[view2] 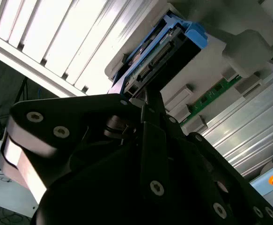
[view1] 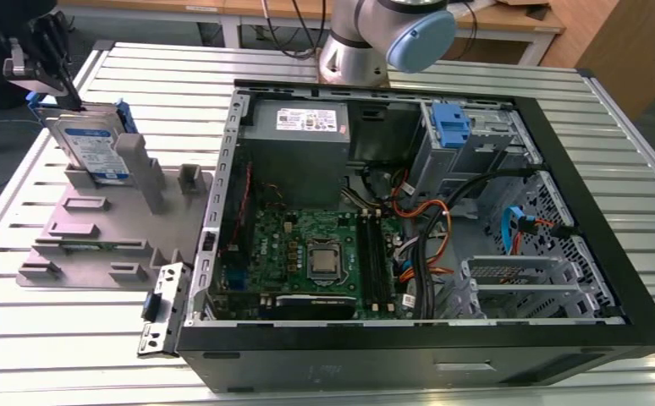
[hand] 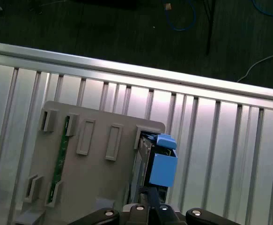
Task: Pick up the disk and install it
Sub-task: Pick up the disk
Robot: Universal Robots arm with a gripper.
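Note:
The disk [view1: 90, 148], silver with a white and blue label and blue rails, stands upright on edge in a slot of the grey holder [view1: 90, 228] at the exterior view's left. My gripper [view1: 76, 106] comes down from above onto its top edge. In the second wrist view the two black fingers lie pressed together, and the gripper [view2: 146, 96] meets the disk [view2: 159, 56] at its connector end. The first wrist view shows the gripper [hand: 150, 192] right beside the disk's blue rail [hand: 162, 168]. I cannot tell whether the tips pinch any part of it.
The open computer case [view1: 418, 355] fills the exterior view's right, with a grey power supply [view1: 305, 127] and a blue bracket [view1: 449, 127] in its drive bay. A green memory stick [hand: 61, 154] sits in the holder. The arm's base [view1: 361, 42] stands behind the case.

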